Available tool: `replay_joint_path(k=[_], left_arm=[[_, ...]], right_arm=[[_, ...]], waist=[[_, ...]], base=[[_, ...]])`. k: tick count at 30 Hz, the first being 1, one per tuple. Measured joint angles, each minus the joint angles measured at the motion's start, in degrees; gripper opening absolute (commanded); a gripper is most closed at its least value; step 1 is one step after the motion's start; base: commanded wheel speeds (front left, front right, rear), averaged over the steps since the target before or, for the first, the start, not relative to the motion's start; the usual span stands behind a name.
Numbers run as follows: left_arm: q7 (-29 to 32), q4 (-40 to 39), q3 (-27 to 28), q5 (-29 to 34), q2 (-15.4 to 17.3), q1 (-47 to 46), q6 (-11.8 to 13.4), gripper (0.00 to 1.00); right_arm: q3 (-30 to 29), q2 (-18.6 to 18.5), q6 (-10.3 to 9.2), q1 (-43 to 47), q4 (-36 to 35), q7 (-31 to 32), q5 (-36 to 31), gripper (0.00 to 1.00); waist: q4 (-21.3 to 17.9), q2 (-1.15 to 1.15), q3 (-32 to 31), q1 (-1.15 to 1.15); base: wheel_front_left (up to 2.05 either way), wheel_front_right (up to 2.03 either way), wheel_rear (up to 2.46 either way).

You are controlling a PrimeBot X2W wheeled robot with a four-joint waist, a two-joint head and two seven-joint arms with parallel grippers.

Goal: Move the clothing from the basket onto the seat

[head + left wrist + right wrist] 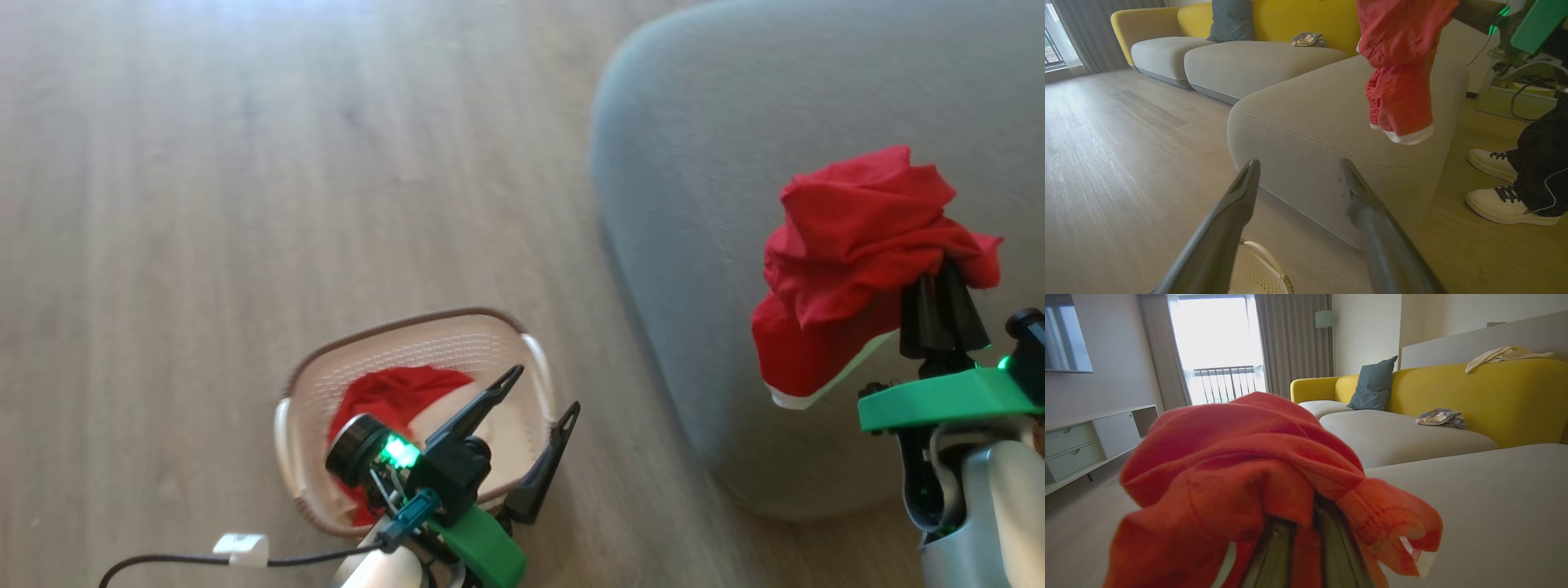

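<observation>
My right gripper (939,273) is shut on a bunched piece of the red clothing (857,245), held above the near edge of the grey seat (718,106). Its white hem hangs down. In the right wrist view the red fabric (1241,469) drapes over the fingers (1274,555) and hides their tips. More red clothing with white parts (392,396) lies in the cream basket (392,327) on the floor. Over the basket's right side my left gripper (547,389) stands open and holds nothing. The left wrist view looks past its open fingers (1237,204) at the seat (1310,114) and the hanging garment (1400,81).
A dark cable with a white connector (241,549) hangs from my left arm by the basket. A person's feet in white shoes (1506,200) stand right of the seat. Farther off are a yellow sofa back (1474,392), a blue-grey cushion (1374,386), crumpled cloth (1439,417) and a low cabinet (1094,437).
</observation>
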Motion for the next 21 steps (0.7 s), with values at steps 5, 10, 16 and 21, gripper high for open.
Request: replay_joint_path(k=[5,10,16,21], left_arm=[[0.00,-0.40,-0.11,0.14,0.00,-0.34,-0.02,1.00],[0.00,-0.62,-0.23,0.62,-0.01,-0.47,-0.03,1.00],[0.00,-0.54,-1.10,0.64,-0.01,-1.20,-0.55,1.00],[0.00,-0.56,-2.71,0.63,-0.01,-1.72,-1.04,1.00]], right_arm=[[-0.49,0.33,0.00,-0.04,-0.15,0.00,0.00,0.00],[-1.14,0.80,0.00,-0.20,-0.24,0.00,0.00,0.00],[-2.50,1.62,0.00,-0.15,-0.35,0.00,0.02,0.00],[-4.16,2.10,0.00,0.21,-1.65,0.00,0.02,0.00]], waist=[[-5.46,0.00,1.25,0.00],[-10.83,0.00,2.15,0.00],[-16.08,0.00,2.85,0.00],[-17.42,0.00,3.75,0.00]], base=[[0.00,0.00,0.00],[0.00,0.00,0.00],[0.00,0.00,0.00],[0.00,0.00,0.00]])
